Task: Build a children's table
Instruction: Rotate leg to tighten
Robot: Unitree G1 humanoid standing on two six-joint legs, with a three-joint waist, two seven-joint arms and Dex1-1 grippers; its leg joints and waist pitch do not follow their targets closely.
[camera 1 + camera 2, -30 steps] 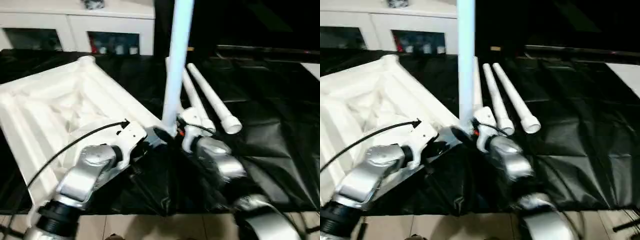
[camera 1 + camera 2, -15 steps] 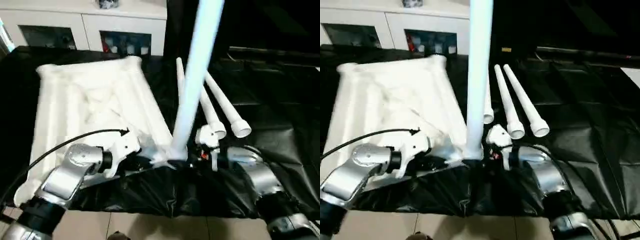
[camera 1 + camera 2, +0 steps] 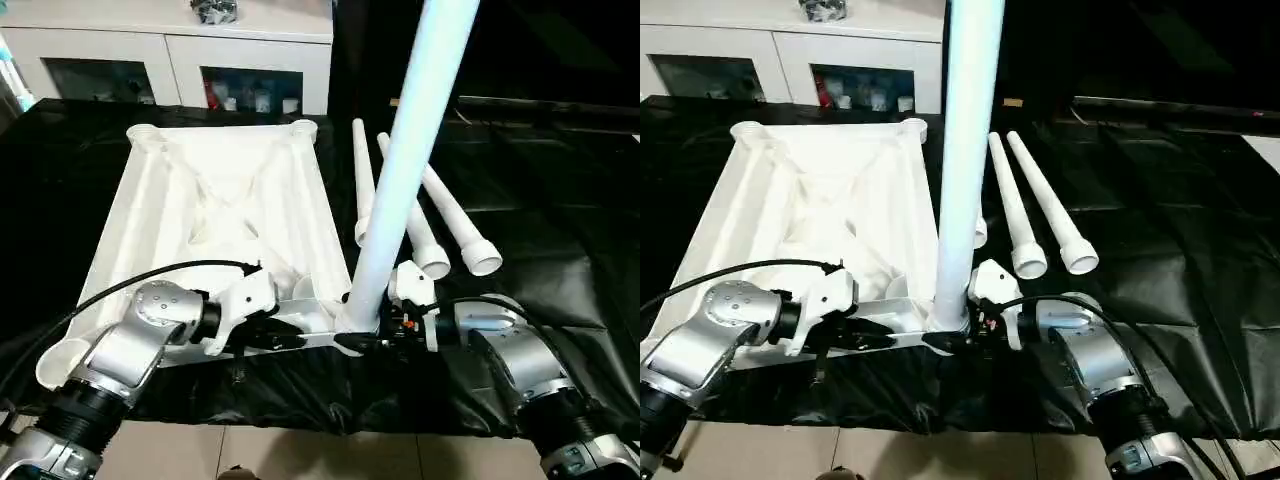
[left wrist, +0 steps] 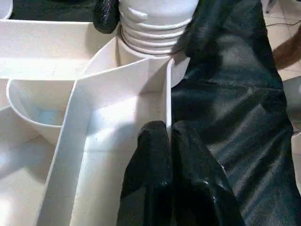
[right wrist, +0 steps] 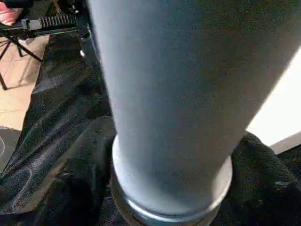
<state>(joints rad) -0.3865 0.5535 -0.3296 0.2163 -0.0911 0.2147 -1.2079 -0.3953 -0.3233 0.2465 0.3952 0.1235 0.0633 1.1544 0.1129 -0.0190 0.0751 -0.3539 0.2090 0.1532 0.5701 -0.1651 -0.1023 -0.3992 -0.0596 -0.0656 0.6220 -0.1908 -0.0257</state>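
The white table top (image 3: 215, 210) lies upside down, ribbed side up, on the black sheet (image 3: 540, 230) that covers the raised work surface, toward the sheet's left half. A second ago it sat skewed and partly out of our view; now it lies square to us with both far corner sockets showing, and most of that shift is the top itself turning. One leg (image 3: 965, 150) stands upright in the near right corner socket (image 4: 155, 37), its threaded end seated at the socket mouth. Our right gripper (image 3: 392, 332) is clamped on the leg's base, fingers closed around it. Our left gripper (image 4: 168, 146) pinches the top's near edge wall just beside that socket, fingers pressed together on the thin rim. Three more legs (image 3: 1035, 215) lie side by side on the sheet, just right of the top. We judge the first leg is being screwed in, with three still to fit. A white cabinet (image 3: 170, 50) stands beyond the sheet's far edge.
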